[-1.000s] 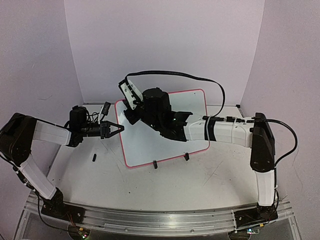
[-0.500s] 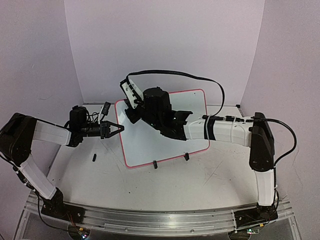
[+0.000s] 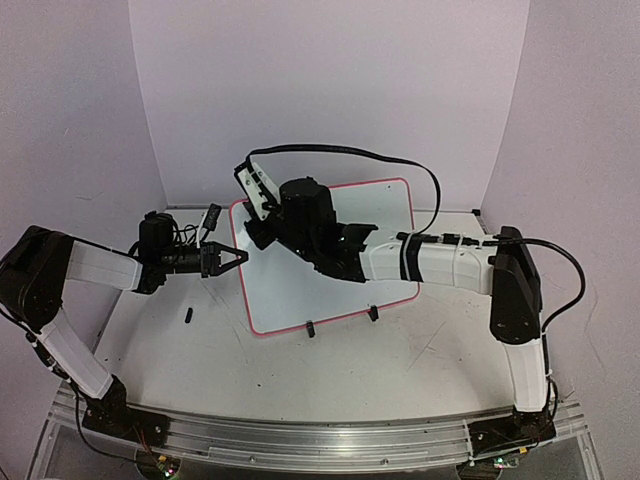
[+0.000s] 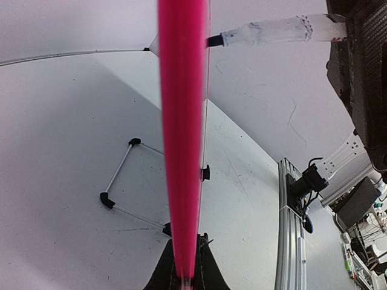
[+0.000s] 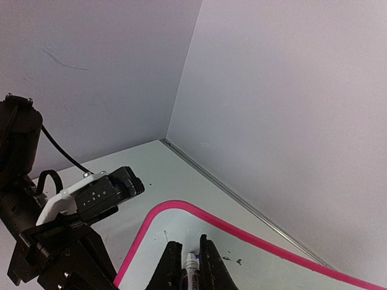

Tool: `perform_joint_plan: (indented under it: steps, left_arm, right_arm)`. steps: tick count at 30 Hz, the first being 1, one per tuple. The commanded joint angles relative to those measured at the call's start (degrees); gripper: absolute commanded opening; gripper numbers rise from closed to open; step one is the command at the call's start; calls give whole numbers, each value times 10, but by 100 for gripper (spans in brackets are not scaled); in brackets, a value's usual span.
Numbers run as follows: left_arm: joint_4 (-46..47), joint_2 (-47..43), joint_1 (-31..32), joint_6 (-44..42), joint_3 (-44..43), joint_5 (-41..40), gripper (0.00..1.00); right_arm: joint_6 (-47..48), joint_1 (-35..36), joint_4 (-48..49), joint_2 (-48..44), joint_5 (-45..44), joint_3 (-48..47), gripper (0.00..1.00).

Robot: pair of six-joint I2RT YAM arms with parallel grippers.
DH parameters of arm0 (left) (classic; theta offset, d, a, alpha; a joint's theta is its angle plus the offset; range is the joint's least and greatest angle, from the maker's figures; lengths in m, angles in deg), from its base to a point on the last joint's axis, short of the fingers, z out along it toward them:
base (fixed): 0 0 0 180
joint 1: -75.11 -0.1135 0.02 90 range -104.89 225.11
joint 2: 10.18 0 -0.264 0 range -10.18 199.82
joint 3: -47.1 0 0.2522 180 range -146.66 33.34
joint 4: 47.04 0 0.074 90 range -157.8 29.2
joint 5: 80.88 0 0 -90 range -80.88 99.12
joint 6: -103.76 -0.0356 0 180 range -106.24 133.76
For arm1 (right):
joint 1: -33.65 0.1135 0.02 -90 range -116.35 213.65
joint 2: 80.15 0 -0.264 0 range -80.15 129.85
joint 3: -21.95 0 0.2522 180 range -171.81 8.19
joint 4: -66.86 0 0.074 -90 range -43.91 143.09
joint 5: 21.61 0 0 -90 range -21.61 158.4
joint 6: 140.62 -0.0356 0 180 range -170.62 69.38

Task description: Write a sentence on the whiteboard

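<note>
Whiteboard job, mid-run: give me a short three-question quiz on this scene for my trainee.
1. True or false: the left arm's fingers sit on either side of the whiteboard's pink frame.
2. What is between the right arm's fingers? A) an eraser B) a marker C) nothing
3. In the top view, how many black clip feet show on the whiteboard's near edge?
Key: 1 true; 2 B; 3 two.
</note>
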Motion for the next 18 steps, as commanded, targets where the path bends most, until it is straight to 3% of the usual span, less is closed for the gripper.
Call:
perform_joint_plan:
  steps: [1, 18]
  left_arm:
    - [0, -1, -3, -16, -2, -39, 0]
    - [0, 2, -3, -17, -1, -40, 0]
  right_arm:
    - [-10, -2, -3, 13, 9, -31, 0]
    - [-30, 1, -19, 10, 39, -28, 0]
